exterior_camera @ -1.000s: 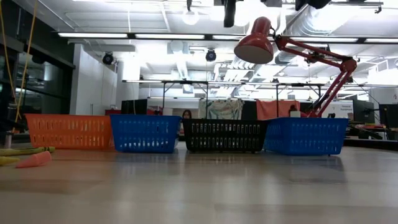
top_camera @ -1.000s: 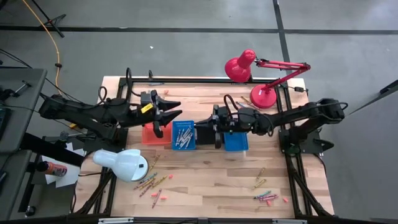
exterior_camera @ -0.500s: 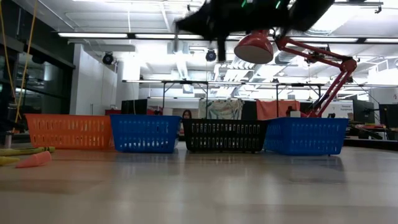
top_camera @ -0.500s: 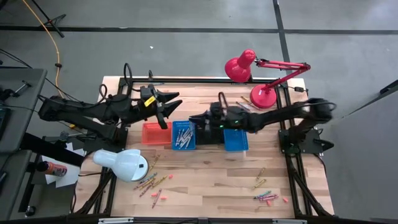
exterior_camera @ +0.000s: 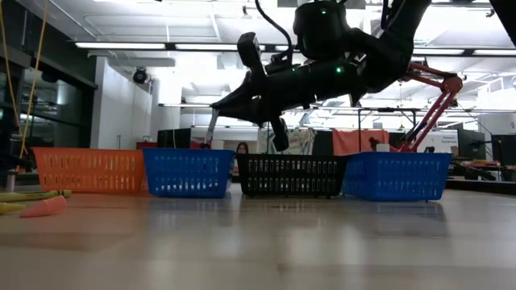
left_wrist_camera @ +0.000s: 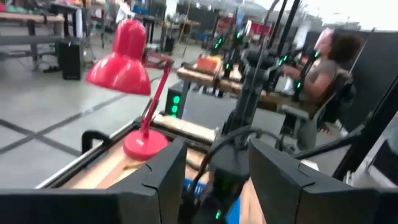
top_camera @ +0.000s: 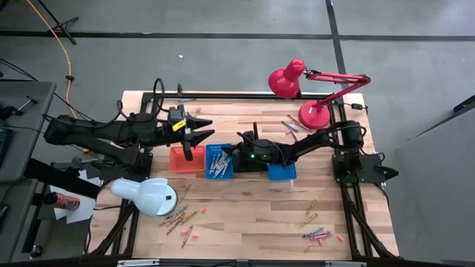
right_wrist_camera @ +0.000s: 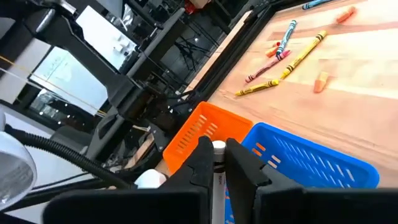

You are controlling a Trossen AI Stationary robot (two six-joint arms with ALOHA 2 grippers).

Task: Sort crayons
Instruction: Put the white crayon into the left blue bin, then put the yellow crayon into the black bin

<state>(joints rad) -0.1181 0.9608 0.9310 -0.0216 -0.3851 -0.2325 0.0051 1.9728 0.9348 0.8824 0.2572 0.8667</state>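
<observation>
You won't find any text, label, brand, number or sign that can be read in these views. The crayons (right_wrist_camera: pixel 303 55) on the surface (right_wrist_camera: pixel 373 74) are too small for you to make out any wrapper print.
</observation>
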